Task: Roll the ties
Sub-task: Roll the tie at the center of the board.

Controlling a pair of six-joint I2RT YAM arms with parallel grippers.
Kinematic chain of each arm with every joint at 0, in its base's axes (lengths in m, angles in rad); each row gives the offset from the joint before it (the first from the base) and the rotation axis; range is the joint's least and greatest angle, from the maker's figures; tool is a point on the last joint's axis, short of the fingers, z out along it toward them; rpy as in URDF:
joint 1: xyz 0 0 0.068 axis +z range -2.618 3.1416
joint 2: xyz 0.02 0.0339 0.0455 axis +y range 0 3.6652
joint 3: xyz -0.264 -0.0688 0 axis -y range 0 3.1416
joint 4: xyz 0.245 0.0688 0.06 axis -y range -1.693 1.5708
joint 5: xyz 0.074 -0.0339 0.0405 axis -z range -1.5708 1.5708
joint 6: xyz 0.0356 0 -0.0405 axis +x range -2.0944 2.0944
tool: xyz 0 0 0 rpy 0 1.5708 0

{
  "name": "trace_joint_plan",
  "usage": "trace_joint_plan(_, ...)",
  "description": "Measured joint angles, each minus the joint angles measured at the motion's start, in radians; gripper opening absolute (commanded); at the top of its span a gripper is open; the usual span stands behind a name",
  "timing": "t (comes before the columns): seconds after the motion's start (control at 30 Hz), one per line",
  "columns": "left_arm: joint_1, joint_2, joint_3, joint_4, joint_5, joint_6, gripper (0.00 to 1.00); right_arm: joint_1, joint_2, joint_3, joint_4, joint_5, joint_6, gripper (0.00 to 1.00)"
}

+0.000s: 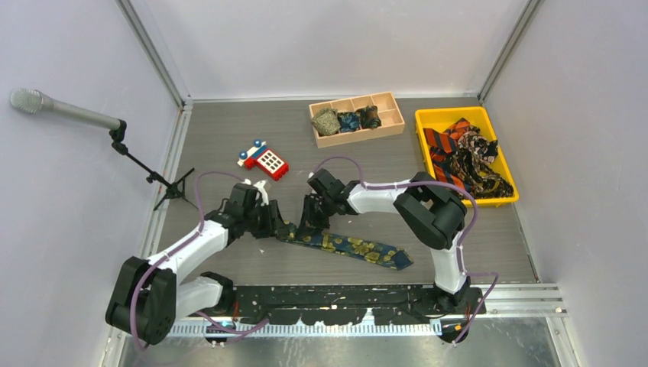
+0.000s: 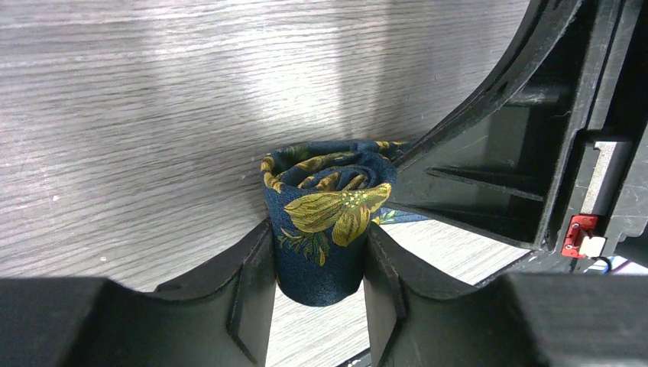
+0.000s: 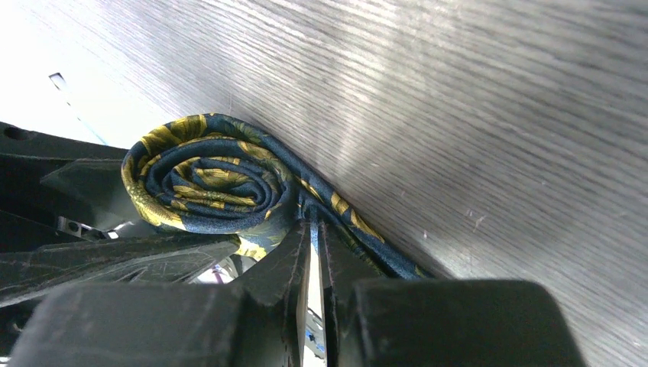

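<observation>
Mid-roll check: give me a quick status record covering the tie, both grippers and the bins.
tie in work: navy tie, one end coiled, rest lying flat
left gripper: fingers touching both sides of the coil
right gripper: pinching the tie beside the coil
wooden box: three rolled ties, several compartments free
yellow bin: loose ties in a heap
off task: toy phone, beyond the arms

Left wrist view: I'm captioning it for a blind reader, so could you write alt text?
A rolled navy tie with yellow flowers stands on end, squeezed between the left hand's two black fingers. It sits on a grey wood-grain table; the right hand reaches in from the right.
</observation>
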State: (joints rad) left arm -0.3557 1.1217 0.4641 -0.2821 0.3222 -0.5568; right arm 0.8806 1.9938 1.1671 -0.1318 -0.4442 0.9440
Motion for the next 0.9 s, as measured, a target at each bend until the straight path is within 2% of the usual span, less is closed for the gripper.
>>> trace_joint_plan(0.53,-0.131,0.004,0.128,-0.146,-0.226,0.054,0.35,-0.019,-0.099,-0.006,-0.094,0.057,-0.043,0.15)
trace_joint_plan(0.9,-0.256,0.071,0.230,-0.256,-0.481,0.072,0.34,-0.056,-0.142,-0.064,-0.109,0.082,-0.051,0.14)
